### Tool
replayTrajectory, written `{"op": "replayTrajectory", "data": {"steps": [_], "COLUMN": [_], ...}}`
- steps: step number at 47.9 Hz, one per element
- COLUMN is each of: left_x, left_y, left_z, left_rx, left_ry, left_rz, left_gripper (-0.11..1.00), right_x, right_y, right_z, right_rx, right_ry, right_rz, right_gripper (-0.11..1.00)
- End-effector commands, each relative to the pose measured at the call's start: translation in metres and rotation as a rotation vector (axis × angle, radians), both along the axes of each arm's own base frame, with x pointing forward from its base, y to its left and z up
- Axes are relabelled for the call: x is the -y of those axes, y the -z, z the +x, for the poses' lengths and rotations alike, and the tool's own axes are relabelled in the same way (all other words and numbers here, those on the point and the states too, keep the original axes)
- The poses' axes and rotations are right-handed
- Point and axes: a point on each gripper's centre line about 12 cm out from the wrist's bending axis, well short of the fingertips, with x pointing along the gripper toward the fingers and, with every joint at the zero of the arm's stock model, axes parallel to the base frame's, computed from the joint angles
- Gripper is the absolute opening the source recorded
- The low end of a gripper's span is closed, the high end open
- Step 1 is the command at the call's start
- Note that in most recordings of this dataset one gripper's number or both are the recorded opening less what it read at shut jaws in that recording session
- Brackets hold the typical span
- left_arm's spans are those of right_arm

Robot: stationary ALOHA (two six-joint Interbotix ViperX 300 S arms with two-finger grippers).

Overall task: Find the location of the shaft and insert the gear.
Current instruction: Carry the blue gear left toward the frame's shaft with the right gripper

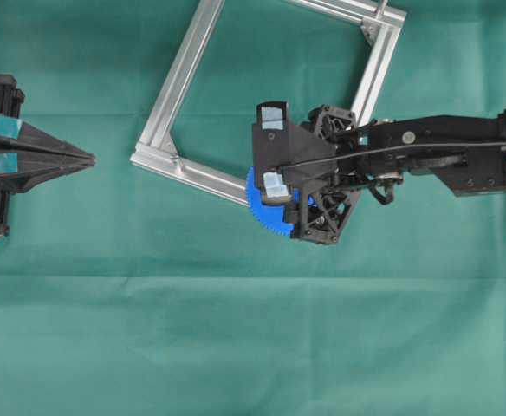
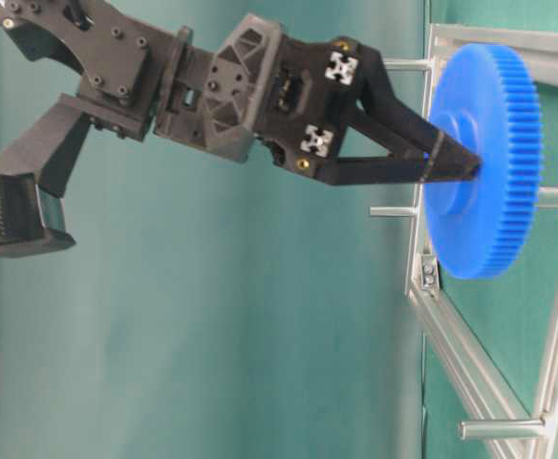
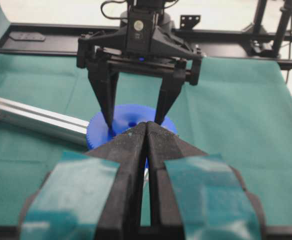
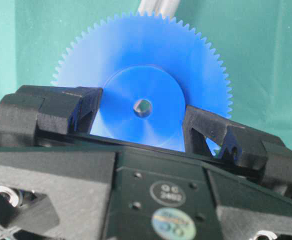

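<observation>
The scene is seen from straight above in the overhead view, with the green cloth-covered table filling the picture at a moderate distance. The table-level view is turned on its side, so that the cloth stands at the right, and is taken close in. The left wrist view is directed level across the table, over its own closed black left gripper. The right wrist view is pointed steeply down at very close range. The flat bright blue toothed plastic gear is shared by all four views.
</observation>
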Motion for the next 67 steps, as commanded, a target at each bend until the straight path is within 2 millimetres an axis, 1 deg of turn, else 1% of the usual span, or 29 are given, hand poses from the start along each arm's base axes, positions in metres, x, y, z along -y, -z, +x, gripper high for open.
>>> {"op": "replayTrajectory", "data": {"steps": [1, 25, 42, 53, 59, 67], "left_x": [0.000, 0.000, 0.000, 0.000, 0.000, 0.000], "left_y": [-0.011, -0.012, -0.011, -0.011, -0.011, -0.011], "left_z": [0.003, 0.003, 0.003, 0.003, 0.003, 0.003], "left_rx": [0.025, 0.028, 0.026, 0.026, 0.026, 0.026], "left_ry": [0.000, 0.000, 0.000, 0.000, 0.000, 0.000], "left_rz": [-0.001, -0.001, -0.001, -0.001, -0.001, -0.001], "left_gripper": [0.01, 0.01, 0.01, 0.01, 0.01, 0.01], "right_x": [0.000, -0.001, -0.005, -0.005, -0.001, 0.011], "right_y": [-0.014, -0.013, -0.015, -0.008, -0.007, -0.008], "right_z": [0.007, 0.010, 0.018, 0.025, 0.029, 0.028], "right_rx": [0.053, 0.067, 0.098, 0.089, 0.092, 0.094], "right_ry": [-0.005, -0.007, -0.021, -0.037, -0.042, -0.018], "right_rz": [-0.004, -0.001, -0.001, -0.010, -0.017, -0.020], "right_gripper": [0.69, 0.69, 0.69, 0.69, 0.69, 0.69]}}
